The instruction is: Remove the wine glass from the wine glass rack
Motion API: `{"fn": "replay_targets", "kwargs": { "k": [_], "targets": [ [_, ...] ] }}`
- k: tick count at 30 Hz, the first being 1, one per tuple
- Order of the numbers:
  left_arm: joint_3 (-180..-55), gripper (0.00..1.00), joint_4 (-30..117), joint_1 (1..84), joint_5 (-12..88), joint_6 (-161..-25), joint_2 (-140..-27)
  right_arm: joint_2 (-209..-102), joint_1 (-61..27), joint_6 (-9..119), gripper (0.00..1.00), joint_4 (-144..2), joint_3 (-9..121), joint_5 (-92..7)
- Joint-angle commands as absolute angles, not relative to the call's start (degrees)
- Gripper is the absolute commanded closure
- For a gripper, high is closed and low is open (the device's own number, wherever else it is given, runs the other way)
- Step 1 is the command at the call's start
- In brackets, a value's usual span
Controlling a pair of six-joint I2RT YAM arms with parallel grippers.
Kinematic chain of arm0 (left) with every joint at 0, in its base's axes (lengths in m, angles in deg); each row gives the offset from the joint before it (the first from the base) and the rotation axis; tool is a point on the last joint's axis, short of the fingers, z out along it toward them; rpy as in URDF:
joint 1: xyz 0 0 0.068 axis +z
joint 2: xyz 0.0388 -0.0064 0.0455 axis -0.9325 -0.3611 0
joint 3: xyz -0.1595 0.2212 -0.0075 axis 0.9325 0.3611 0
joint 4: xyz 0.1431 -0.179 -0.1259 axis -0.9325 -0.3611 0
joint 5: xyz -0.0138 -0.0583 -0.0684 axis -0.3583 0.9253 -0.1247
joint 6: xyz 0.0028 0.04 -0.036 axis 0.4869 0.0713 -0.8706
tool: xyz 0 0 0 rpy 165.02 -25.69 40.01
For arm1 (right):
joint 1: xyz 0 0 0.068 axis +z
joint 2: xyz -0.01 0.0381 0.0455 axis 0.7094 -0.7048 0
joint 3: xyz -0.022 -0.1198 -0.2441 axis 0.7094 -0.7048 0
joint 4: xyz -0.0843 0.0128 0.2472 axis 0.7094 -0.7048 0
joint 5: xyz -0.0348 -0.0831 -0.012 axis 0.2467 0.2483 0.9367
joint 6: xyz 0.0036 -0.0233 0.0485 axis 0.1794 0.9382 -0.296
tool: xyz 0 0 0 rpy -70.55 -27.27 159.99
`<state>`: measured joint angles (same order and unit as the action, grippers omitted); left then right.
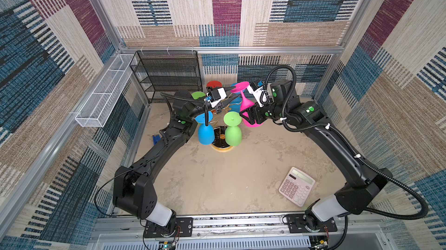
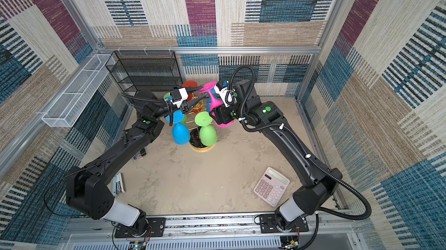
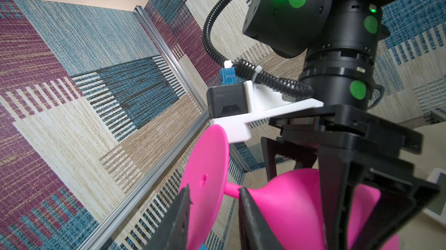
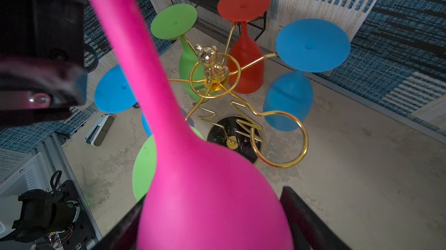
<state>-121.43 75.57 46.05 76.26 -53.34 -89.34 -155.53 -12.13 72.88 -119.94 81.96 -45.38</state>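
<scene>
White mesh wire basket (image 1: 96, 101) hangs on the left wall, with the black mesh shelf unit (image 1: 169, 75) far left beside it. A stapler (image 2: 118, 185) lies on the bench (image 1: 217, 188), near left by the left arm.

The left fingers (image 3: 178, 212) are part-open and straddle the foot disc of the pink wine glass (image 1: 246, 103). Cannot tell whether they press on it.

The wine glass rack (image 4: 209, 63) stands mid-bench, far of centre. Five glasses hang on it upside down, with a blue glass (image 1: 205, 133) and a green glass (image 1: 233, 133) on the near side (red, green and blue ones are on the far side). One gold loop (image 4: 301, 125) is empty.

The pink wine glass is off the rack, in the air just right of it. It is tilted, foot up toward the far left and bowl down. The right fingers (image 4: 304, 222) are spread wide and clamped on either side of its bowl.

A calculator (image 1: 296, 186) lies near right on the bench, well apart from the rack.
</scene>
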Motion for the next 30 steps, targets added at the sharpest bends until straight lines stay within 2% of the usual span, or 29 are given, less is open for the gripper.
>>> {"fn": "replay_targets", "kwargs": {
  "k": [1,9,12,15,20,22,27,30],
  "targets": [
    [-122.06,0.68,75.69,45.84,74.86,-50.82,-89.51,-155.63,-11.77,72.52,0.77,-119.97,81.93,-46.08],
    [-122.1,0.87,77.47,45.47,72.65,-50.91,-89.64,-155.44,-11.68,72.33,0.75,-120.27,82.19,-45.9],
    [-122.15,0.95,78.01,45.37,72.23,-50.9,-89.68,-155.1,-11.66,72.19,0.7,-120.12,82.19,-45.9],
    [-121.89,1.0,79.45,45.26,71.58,-51.65,-89.61,-154.61,-11.7,71.83,0.58,-119.54,82.02,-46.02],
    [-121.15,1.0,81.24,45.26,69.9,-53.78,-88.99,-152.38,-11.65,70.98,0.27,-116.04,80.41,-48.43],
    [-120.6,1.0,80.85,45.2,68.81,-54.44,-88.42,-150.78,-11.69,70.19,0.18,-113.59,79.42,-49.19],
    [-119.6,1.0,76.69,45.19,63.62,-58.78,-85.98,-146.01,-11.74,68.26,0.02,-105.09,74.94,-48.69],
    [-119.49,1.0,70.65,45.22,57.92,-63.71,-83.91,-142.11,-11.87,66.6,0.01,-98.75,71.18,-47.79]
  ]
}}
